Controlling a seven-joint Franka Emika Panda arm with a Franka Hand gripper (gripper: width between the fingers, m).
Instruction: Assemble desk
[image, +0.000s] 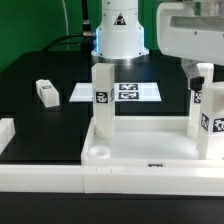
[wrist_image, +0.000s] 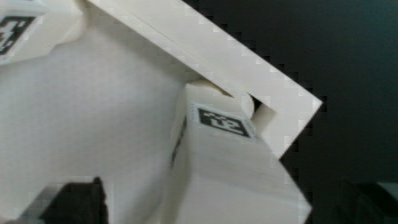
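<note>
White leg (wrist_image: 228, 165) between parted jaws

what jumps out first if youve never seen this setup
The white desk panel at the front, tagged white legs upright on it: one at its end on the exterior view's left, others on the right. A loose leg lies on the black table, left of the marker board in that view.

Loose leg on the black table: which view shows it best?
Exterior view: the loose leg lies whole and unblocked, apart from the panel. Wrist view shows only tagged white parts up close, not that leg.
</note>
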